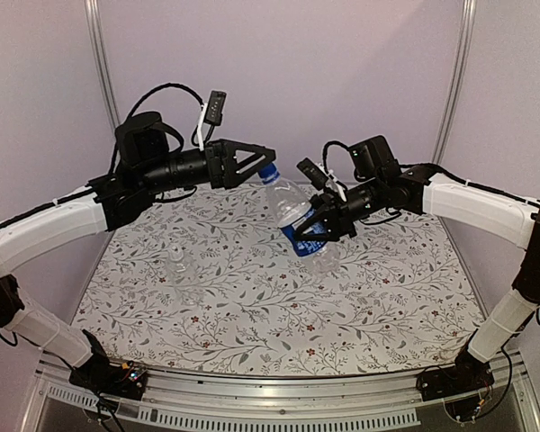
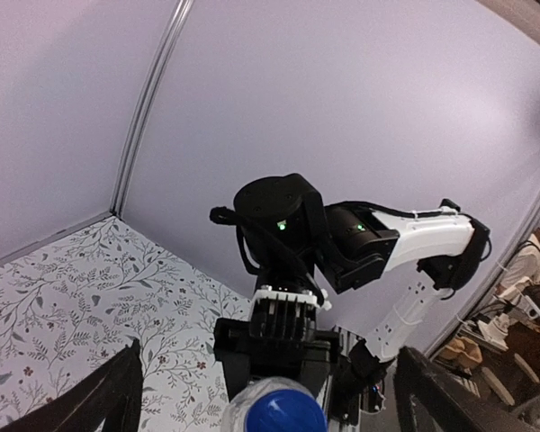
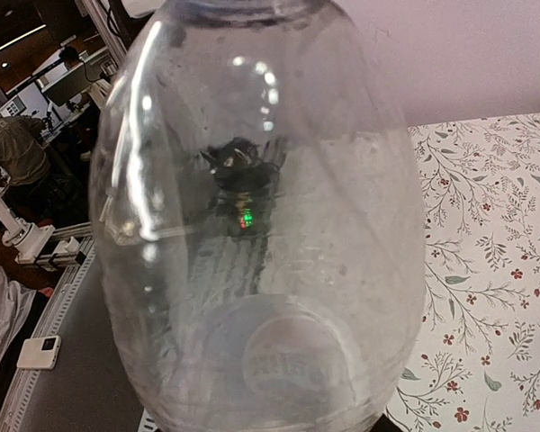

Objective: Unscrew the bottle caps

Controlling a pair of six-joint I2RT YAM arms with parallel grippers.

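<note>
The left arm sweeps up from the table's left side, its wrist roughly level and pointing right. The left gripper [image 1: 263,162] is spread wide, and in its wrist view the two dark fingers [image 2: 103,400] stand on either side of the blue cap [image 1: 268,171] without touching it.

The right arm reaches in from the right with its forearm stretched leftward. The right gripper [image 1: 322,223] is clamped around the lower body of the labelled bottle [image 1: 292,202], by its blue band. It holds the bottle off the floral tablecloth [image 1: 252,315], tilted so the neck leans up and left toward the other claw. The cap is on the neck.

The shorter clear bottle [image 1: 184,266] stands alone on the cloth, left of centre and well apart from both claws — its own cap is too faint to make out.
</note>
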